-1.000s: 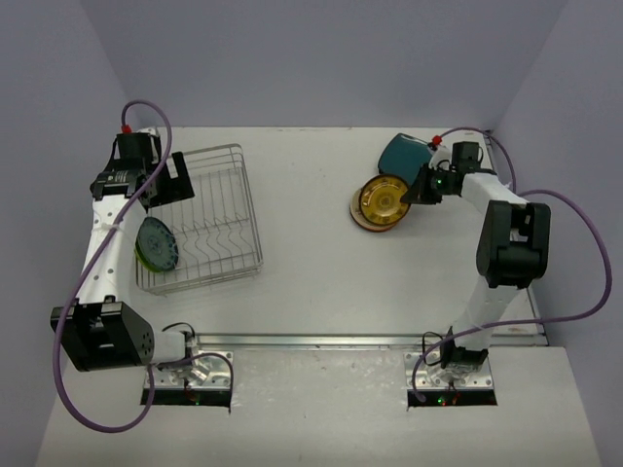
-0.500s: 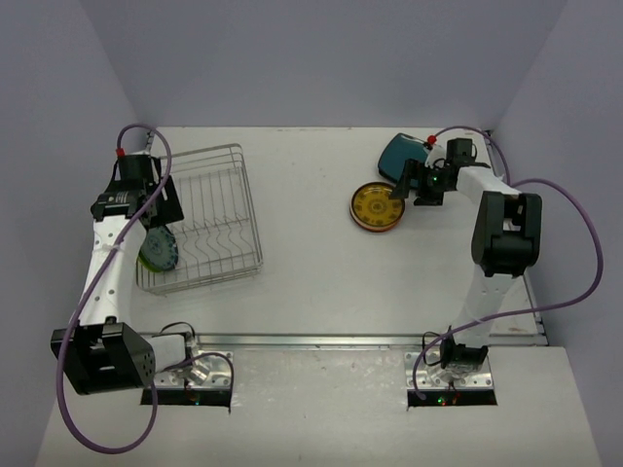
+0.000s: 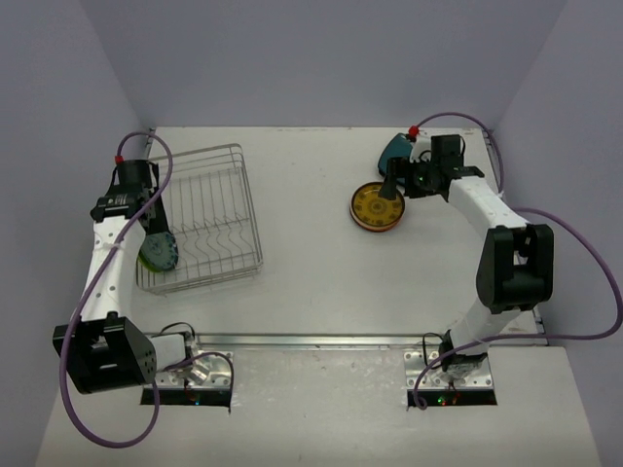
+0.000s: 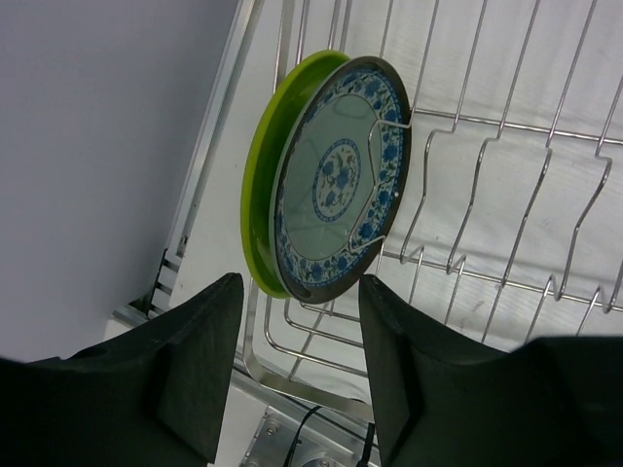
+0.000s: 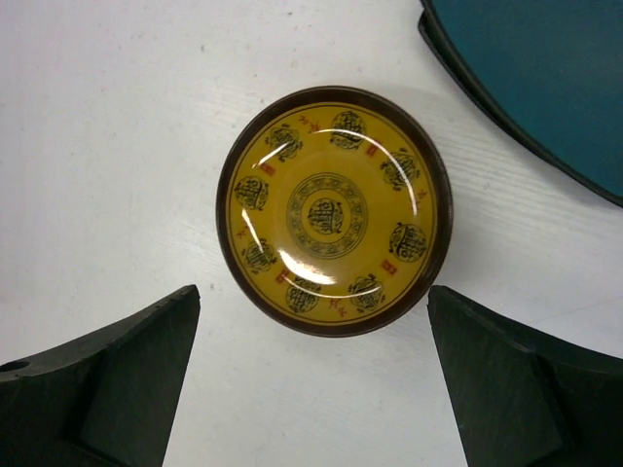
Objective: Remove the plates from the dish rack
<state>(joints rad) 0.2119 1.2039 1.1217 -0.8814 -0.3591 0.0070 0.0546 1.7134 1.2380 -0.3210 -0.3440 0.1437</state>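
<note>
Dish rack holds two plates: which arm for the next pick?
Left. The left gripper is closing on the blue-patterned plate and green plate standing in the dish rack. The right gripper is across the table, open over the yellow plate.

We see the silver wire dish rack (image 3: 209, 229) at left; in its near-left corner a blue-patterned plate (image 4: 341, 185) and a green plate (image 4: 261, 185) stand on edge, close together; well right, a yellow plate (image 5: 334, 209) lies flat, a teal plate (image 5: 545, 78) just beyond.

Green plate (image 4: 258, 195) and blue-patterned plate (image 4: 341, 185) stand pressed together in the dish rack's (image 3: 229, 195) near-left corner, with the side wall close beside them. Slots to their right are free. Teal plate (image 5: 545, 78) crowds one side of the flat yellow plate (image 5: 331, 214).
</note>
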